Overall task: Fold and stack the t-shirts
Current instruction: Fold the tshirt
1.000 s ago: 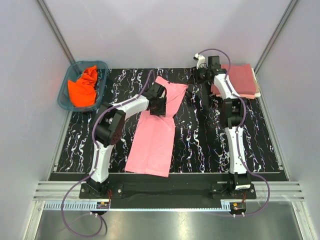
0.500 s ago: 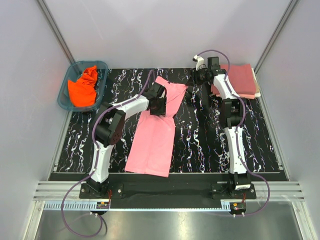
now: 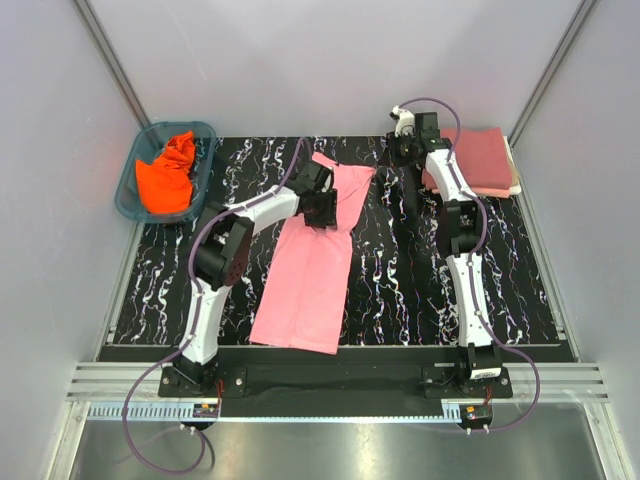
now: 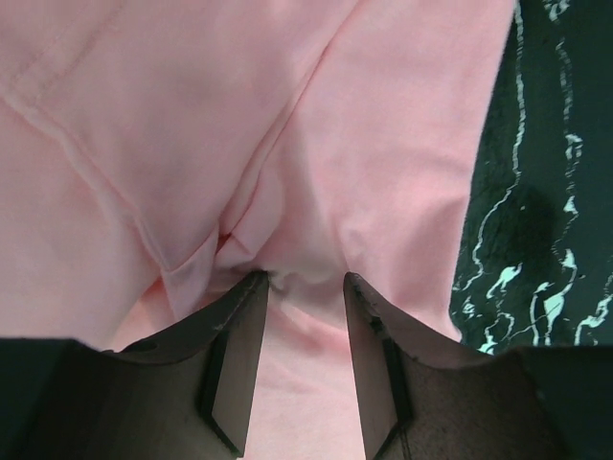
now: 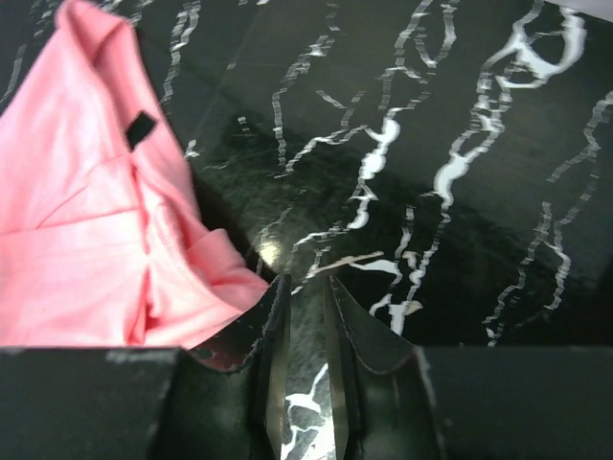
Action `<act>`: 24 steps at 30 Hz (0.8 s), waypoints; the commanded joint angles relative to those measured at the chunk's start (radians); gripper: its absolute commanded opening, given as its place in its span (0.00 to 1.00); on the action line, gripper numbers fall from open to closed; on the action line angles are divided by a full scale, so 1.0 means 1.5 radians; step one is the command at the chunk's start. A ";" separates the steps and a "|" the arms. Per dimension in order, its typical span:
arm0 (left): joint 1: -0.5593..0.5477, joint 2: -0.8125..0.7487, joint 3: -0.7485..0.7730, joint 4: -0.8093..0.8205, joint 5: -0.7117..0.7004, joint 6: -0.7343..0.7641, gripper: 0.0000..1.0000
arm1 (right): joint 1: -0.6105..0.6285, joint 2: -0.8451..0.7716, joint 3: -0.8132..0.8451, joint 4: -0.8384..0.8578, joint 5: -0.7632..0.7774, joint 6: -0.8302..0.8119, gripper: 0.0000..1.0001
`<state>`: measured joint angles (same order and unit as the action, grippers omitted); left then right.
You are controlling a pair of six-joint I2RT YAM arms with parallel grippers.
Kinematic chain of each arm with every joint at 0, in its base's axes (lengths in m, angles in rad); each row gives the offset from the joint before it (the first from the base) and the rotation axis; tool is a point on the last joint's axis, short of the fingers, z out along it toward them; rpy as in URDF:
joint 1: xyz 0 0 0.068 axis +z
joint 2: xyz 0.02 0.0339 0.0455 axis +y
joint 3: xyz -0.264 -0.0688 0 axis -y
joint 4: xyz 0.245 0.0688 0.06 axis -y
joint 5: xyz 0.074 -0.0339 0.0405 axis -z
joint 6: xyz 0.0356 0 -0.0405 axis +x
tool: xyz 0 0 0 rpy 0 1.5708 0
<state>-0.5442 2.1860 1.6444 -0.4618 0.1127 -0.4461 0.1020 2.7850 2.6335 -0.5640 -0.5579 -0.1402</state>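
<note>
Left claw [image 4: 306, 278], jaws apart, is pressing on the light pink cotton t-shirt [image 3: 310, 285] lying on the black marbled table [image 3: 400, 285], its length running near-to-far, far end leaning right; right claw [image 5: 305, 283], barely parted, is hovering empty.

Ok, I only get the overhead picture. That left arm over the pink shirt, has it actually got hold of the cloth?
Observer: It doesn't look pinched. In the wrist view the left jaws stand apart over the pink shirt, which puckers just ahead of their tips.
Operator: And the other arm, near the shirt's top corner?
Observer: The right jaws are nearly together, and only bare table shows in the slit between them.
Operator: Are they touching the shirt?
Observer: Its corner lies right beside one jaw. I cannot tell whether they touch.
</note>
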 commanded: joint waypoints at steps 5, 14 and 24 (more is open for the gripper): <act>0.002 0.084 0.080 0.011 0.062 -0.018 0.45 | -0.004 -0.018 0.056 0.062 0.093 0.089 0.28; 0.002 0.012 0.072 0.010 0.104 -0.023 0.47 | 0.009 -0.122 -0.111 0.096 0.105 0.445 0.04; 0.052 -0.264 -0.135 -0.070 0.078 0.013 0.51 | 0.050 -0.113 -0.158 0.119 0.117 0.454 0.00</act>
<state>-0.5076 1.9270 1.5299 -0.5251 0.2333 -0.4614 0.1608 2.6621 2.3764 -0.4343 -0.3859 0.5064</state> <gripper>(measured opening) 0.508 0.011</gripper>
